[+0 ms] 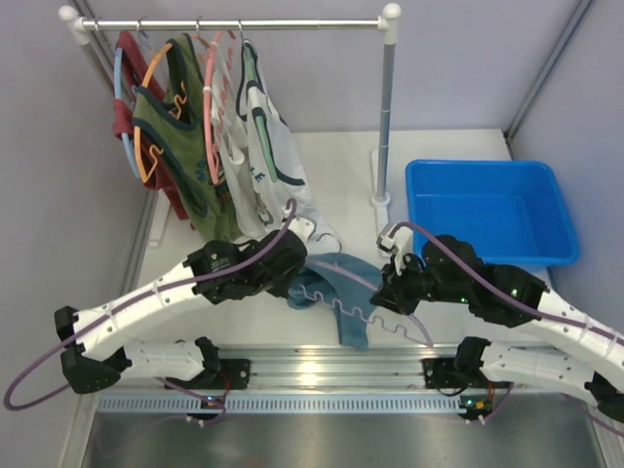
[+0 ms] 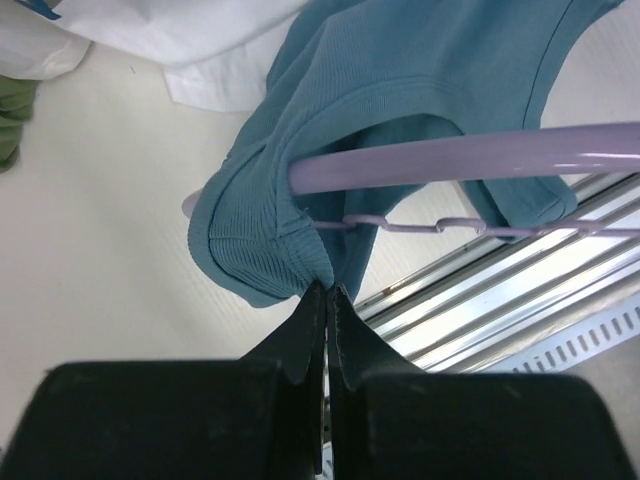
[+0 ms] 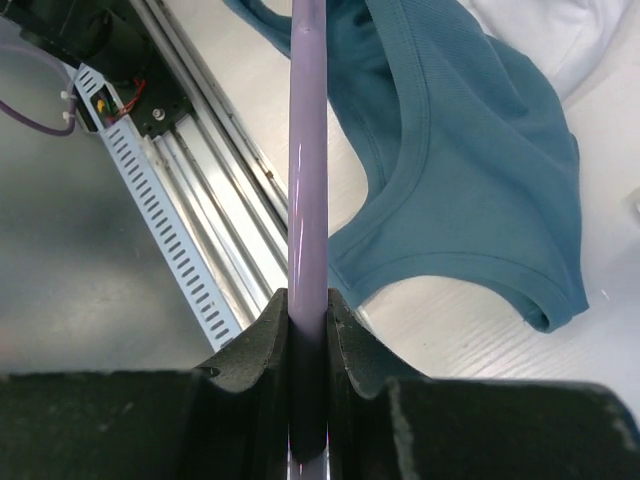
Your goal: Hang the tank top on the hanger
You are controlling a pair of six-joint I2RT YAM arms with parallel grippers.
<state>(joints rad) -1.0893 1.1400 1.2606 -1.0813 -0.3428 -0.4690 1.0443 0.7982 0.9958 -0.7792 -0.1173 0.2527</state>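
Observation:
The teal tank top (image 1: 336, 292) hangs between my two grippers over the table's front edge. One shoulder strap is looped over an arm of the lavender hanger (image 1: 378, 320). My left gripper (image 1: 295, 276) is shut on the ribbed strap edge of the tank top (image 2: 400, 70), right at its fingertips (image 2: 328, 290). The hanger's arm (image 2: 470, 160) passes through the strap, with its wavy bar below. My right gripper (image 1: 388, 292) is shut on the hanger's arm (image 3: 308, 150), which runs straight out from between its jaws (image 3: 308, 300). The rest of the tank top (image 3: 470, 150) lies to the left of it.
A clothes rack (image 1: 234, 23) at the back left carries an olive patterned top (image 1: 185, 146), a white top (image 1: 258, 127) and a red garment on coloured hangers. A blue bin (image 1: 487, 210) stands at the right. The metal rail (image 1: 322, 369) runs along the near edge.

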